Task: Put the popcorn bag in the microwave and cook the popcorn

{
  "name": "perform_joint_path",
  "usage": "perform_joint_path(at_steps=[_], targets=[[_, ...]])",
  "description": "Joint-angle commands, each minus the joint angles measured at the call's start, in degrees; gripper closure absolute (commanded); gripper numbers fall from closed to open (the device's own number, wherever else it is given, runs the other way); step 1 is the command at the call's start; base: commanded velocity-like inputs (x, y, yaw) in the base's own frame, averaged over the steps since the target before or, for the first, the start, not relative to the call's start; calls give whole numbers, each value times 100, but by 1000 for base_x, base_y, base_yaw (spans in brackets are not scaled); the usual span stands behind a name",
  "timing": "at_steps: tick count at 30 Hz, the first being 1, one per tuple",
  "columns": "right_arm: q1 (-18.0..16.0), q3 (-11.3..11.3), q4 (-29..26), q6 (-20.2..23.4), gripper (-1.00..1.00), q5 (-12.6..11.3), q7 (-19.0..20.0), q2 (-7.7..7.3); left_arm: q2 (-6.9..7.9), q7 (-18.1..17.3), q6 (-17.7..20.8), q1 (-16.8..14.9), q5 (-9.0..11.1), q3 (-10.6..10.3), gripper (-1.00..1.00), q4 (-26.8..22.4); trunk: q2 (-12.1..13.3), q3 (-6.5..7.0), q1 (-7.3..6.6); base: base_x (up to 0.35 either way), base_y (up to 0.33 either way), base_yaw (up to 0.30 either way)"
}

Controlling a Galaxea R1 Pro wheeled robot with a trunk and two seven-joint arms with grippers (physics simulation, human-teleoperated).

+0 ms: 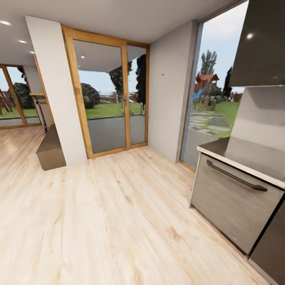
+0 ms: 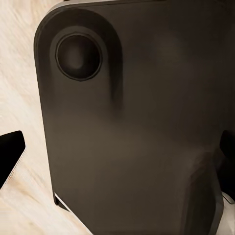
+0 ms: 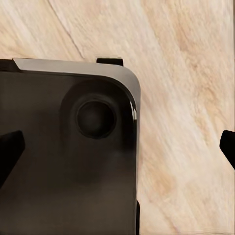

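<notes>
At right we see a counter over a steel drawer, glass doors upper centre; both hands' dark fingertips sit wide apart, empty

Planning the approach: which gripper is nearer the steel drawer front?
Likely right: the drawer front sits to the robot's right. The left gripper and right gripper both hang over the robot's dark base and wood floor.
</notes>
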Motion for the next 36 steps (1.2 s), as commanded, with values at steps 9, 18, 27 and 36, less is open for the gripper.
perform_joint_path(at_steps=[9,18,27,36], targets=[[-1,0,-6,-7,-100,0,4,-1,0,-6,-5,5,-4,-2,-100,-12,-2,-3,0,0,0,-297],[2,0,-6,-7,-100,0,4,-1,0,-5,-5,5,-4,-2,-100,-12,-2,-3,0,0,0,-297],[3,0,-6,-8,-100,0,4,-1,0,-5,-5,5,-4,-1,-100,-12,-2,-3,0,0,0,-297],[1,0,-6,-7,-100,0,4,-1,0,-4,-5,5,-4,-2,-100,-12,-2,-3,0,0,0,-297]])
